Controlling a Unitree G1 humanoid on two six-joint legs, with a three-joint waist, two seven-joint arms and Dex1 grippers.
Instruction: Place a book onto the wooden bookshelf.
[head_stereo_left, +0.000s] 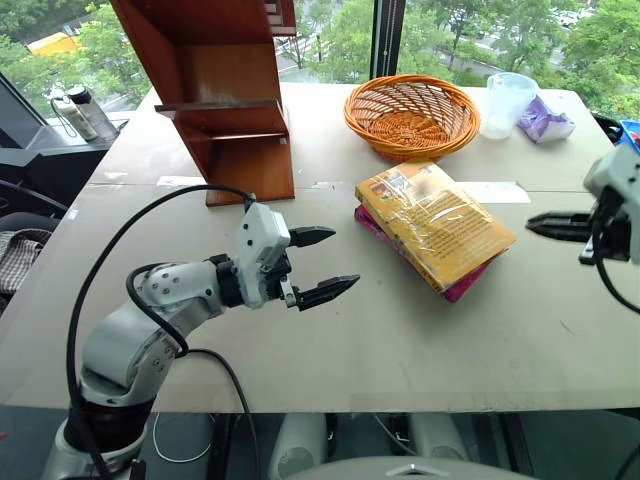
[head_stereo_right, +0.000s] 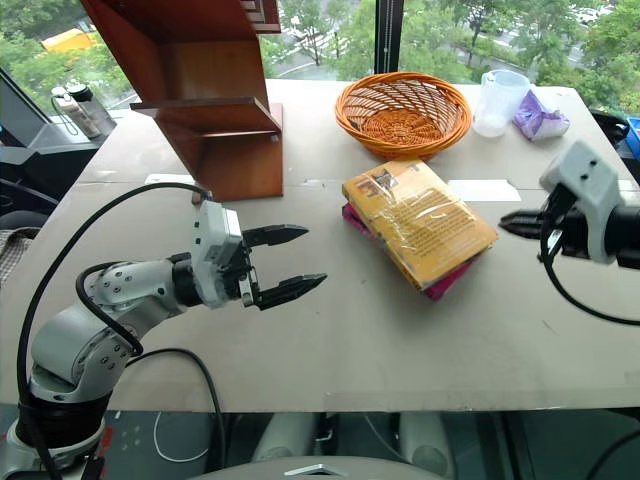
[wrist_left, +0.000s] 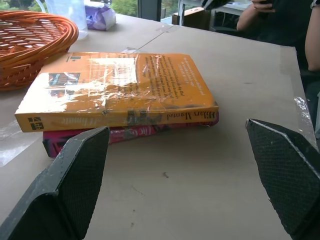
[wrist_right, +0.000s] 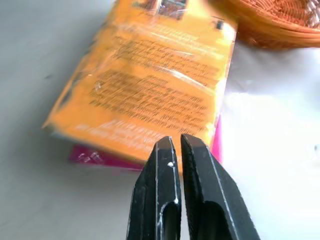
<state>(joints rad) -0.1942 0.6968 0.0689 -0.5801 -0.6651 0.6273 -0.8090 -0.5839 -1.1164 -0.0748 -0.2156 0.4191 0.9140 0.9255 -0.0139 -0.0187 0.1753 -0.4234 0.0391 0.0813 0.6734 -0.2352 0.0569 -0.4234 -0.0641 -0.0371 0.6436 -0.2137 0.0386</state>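
Observation:
The yellow-orange book in glossy wrap lies flat on a magenta-pink book at the middle right of the table. My left gripper hovers open to the book's left, fingers pointing at it, nothing between them. Its wrist view looks at the book's spine across a stretch of bare table. My right gripper is shut and empty, held above the table just right of the book, tips aimed at it; the book's cover lies beyond its fingertips. The wooden bookshelf stands at the table's back left.
An orange wicker basket sits behind the books, with a clear plastic cup and a purple bag to its right. A person's arms show past the table's far side in the left wrist view. The grey table has free room in front.

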